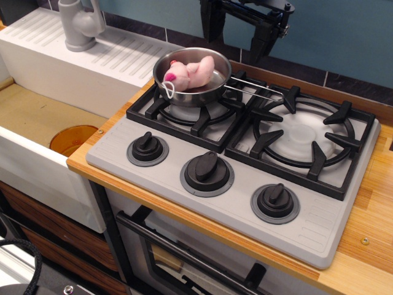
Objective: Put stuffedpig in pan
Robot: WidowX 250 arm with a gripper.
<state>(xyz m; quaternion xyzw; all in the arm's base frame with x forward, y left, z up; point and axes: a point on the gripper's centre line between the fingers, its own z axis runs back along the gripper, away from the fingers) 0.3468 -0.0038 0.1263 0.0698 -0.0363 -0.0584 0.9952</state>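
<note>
The stuffedpig (191, 74), light pink with a darker snout, lies on its side inside the pan (212, 88). Its white string loop hangs over the pan's near rim. The shiny steel pan sits on the back left burner, its thin wire handle (255, 86) pointing right. My black gripper (234, 38) hangs open and empty above and behind the pan, near the blue back wall. Its two fingers are spread wide apart, clear of the pig.
The grey stove (245, 184) has black grates and three black knobs along its front. A white sink (43, 129) with a grey faucet (80, 24) lies to the left. The wooden counter edge (368, 246) runs along the right.
</note>
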